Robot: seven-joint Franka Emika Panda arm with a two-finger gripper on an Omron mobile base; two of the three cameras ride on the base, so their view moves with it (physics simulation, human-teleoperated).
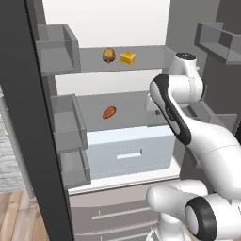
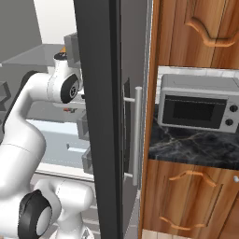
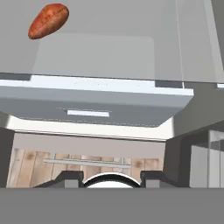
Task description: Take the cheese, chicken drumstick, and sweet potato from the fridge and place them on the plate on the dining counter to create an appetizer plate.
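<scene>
The gripper (image 3: 112, 178) shows at the bottom of the hand view as two dark finger tips (image 3: 70, 178) with a white round part between them. They stand apart with nothing between them, but how wide they really are I cannot tell, because the grey band cuts them off.

Just beyond the tips lies the floor strip and the lower front of the fridge (image 1: 28, 117). Further ahead is the pale blue-white drawer (image 3: 96, 103), whose front edge crosses the whole view. Above it lies the grey shelf (image 3: 131, 52), bare and open for most of its width. The sweet potato (image 3: 48, 20) rests on that shelf, far ahead and to the left of the fingers, free on all sides.

In the left base view, the chicken drumstick (image 1: 109, 55) and the cheese (image 1: 127, 58) sit side by side on the upper shelf, close together. The arm hides the right part of both shelves there. In the right base view, the dark door (image 2: 105, 116) covers only the right part of the interior.
</scene>
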